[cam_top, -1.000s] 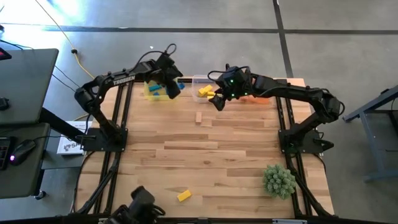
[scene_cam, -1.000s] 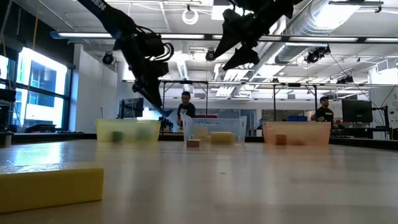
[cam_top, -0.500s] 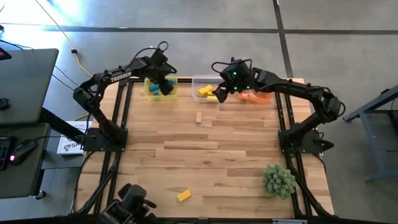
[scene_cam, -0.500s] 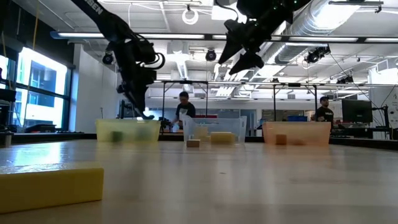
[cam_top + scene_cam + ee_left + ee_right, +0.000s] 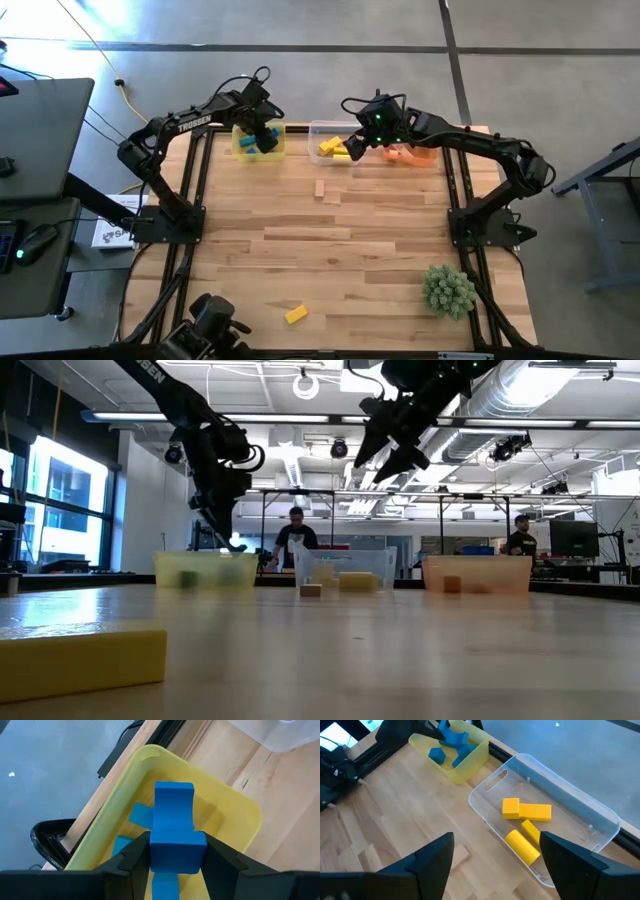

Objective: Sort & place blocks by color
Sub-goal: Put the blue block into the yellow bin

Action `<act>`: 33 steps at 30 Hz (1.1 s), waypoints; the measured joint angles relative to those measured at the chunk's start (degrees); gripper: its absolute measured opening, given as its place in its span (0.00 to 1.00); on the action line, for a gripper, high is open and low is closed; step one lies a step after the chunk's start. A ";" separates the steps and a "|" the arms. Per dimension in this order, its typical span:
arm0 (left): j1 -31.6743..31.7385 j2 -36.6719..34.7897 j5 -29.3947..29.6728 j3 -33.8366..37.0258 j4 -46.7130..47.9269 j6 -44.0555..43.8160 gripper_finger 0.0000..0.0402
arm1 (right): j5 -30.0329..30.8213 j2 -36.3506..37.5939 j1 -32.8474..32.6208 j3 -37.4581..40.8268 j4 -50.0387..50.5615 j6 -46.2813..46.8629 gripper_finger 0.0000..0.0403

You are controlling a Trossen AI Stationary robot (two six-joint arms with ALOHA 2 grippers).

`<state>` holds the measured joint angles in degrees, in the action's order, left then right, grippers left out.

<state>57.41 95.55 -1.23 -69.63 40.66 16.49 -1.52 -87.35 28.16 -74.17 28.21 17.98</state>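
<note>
My left gripper [image 5: 267, 136] hangs over the yellow bin [image 5: 245, 148] at the table's far left, shut on a blue block [image 5: 175, 830]. More blue blocks [image 5: 137, 815] lie on the bin's floor. My right gripper [image 5: 352, 150] stands open above the near side of the clear bin [image 5: 560, 780], where several yellow blocks [image 5: 526, 812] lie. Its fingers are empty. One plain wood block lies on the table near the clear bin. A yellow block [image 5: 295, 315] lies by the near edge. My left gripper pinches the blue block between its two fingers, by two opposite sides of the end nearest the wrist [image 5: 152, 852]. The fingers point steeply down from above. The block sticks out beyond the fingertips, lifted clear above the yellow bin's floor.
An orange bin [image 5: 420, 155] stands at the far right beside the clear bin. A spiky green plant ball [image 5: 448, 290] sits near the table's right near corner. People stand in the room beyond the table [image 5: 296, 535].
My left gripper has carried the blue block toward the table's far left, from the yellow bin's right rim to above its middle. My right gripper has drifted a little toward the far edge, staying open over the clear bin.
</note>
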 joint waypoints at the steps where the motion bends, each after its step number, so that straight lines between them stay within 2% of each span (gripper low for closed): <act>1: 0.00 0.00 0.00 0.00 0.00 -0.15 0.35 | 0.00 0.00 0.00 0.00 0.02 0.23 0.70; 9: 0.00 0.00 0.02 0.00 -0.17 -1.87 0.35 | -0.03 0.00 -0.99 0.02 0.02 4.69 0.70; 15: 0.00 0.00 1.18 0.00 -0.25 -1.92 0.35 | -0.17 0.00 -2.90 0.02 0.04 4.70 0.70; 25: -0.02 0.02 6.42 0.00 -4.91 -2.76 0.35 | -0.17 -0.02 -5.18 0.04 0.28 4.70 0.70; 33: -0.02 0.02 6.58 0.00 -2.39 -2.86 0.38 | -0.18 -0.02 -5.88 0.04 0.31 4.70 0.70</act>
<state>57.39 95.57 5.34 -69.63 38.27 13.63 -1.70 -87.37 22.28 -74.13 28.51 22.68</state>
